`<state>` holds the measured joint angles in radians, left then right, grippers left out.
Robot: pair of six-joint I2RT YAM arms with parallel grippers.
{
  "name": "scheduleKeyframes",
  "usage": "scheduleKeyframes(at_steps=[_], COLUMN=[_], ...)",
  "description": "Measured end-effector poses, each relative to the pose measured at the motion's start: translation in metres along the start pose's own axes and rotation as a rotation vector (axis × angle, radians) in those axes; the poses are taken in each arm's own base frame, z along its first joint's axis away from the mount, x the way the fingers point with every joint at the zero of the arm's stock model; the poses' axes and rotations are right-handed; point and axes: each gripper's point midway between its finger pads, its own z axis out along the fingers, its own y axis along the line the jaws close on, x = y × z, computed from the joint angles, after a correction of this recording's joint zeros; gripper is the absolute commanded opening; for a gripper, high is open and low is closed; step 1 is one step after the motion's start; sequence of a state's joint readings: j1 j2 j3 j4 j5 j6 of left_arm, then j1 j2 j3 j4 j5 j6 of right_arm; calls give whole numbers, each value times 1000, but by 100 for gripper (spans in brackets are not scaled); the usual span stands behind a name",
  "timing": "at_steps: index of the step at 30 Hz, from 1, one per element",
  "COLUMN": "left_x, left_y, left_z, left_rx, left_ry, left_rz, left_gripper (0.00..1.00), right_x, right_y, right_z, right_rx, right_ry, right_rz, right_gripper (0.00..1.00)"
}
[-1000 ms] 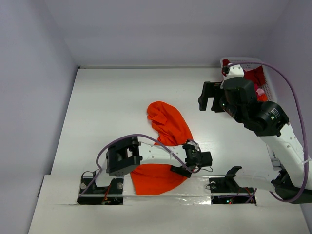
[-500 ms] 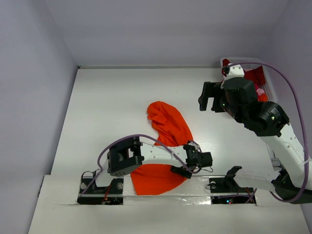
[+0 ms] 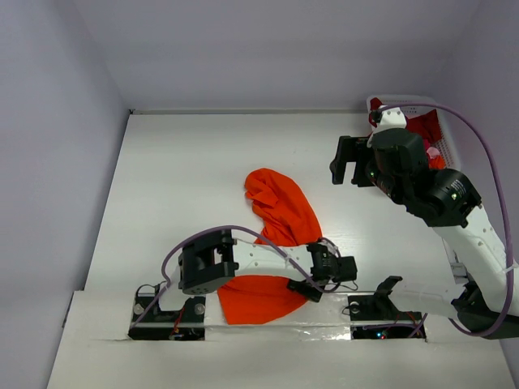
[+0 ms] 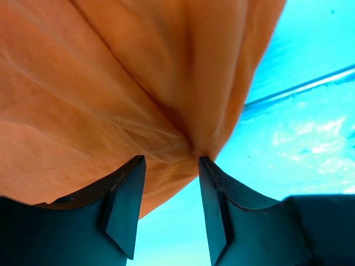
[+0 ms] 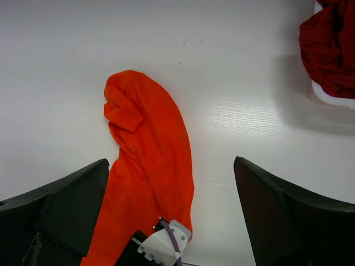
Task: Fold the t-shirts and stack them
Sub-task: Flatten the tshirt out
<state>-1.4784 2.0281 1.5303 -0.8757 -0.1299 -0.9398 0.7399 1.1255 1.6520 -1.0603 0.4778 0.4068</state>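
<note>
The orange t-shirt (image 3: 280,211) lies crumpled lengthwise on the white table, narrow at the far end and wide at the near edge. My left gripper (image 3: 312,271) sits low at its near right edge. In the left wrist view the left gripper (image 4: 169,163) has its jaws partly apart, the orange t-shirt (image 4: 111,83) bunched at the fingertips and bare table in the gap behind. My right gripper (image 3: 347,166) hangs high and wide open; the right gripper (image 5: 171,162) looks down on the orange t-shirt (image 5: 144,144). A dark red t-shirt (image 5: 330,44) lies in the basket.
The white lattice basket (image 3: 413,103) stands at the far right corner, its rim (image 5: 327,98) just showing under the dark red t-shirt (image 3: 423,126). Walls close the table's far and left sides. The left arm's purple cable loops over the shirt's near part.
My left gripper has slid slightly toward the near edge along the shirt's right edge. The right arm has not moved.
</note>
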Motion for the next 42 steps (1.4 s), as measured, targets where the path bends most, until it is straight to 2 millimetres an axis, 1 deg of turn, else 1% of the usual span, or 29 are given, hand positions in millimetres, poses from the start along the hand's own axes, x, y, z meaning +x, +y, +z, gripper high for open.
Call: scheduleKeyframes(at_steps=[4,15,26,36,42], left_x=[2,5,3,2,0], left_y=[-3,-4,-4,-1,2], left_z=[-1,5,7,8,7], left_rx=[10,8,3,-12,-31], left_ry=[10,25,18,7,-1], left_rz=[18,27,26,22,21], left_gripper=[40,40,32,29,28], right_x=[0,-4,-5,-5,-1], right_y=[0,2,2,2,1], right_z=[0,0,-1,-1,1], right_rx=[0,-8,-10,-10,-7], right_ry=[-1,-17,-22,-22,-12], right_rz=[0,10,13,12,7], right_gripper=[100,100,100,100,100])
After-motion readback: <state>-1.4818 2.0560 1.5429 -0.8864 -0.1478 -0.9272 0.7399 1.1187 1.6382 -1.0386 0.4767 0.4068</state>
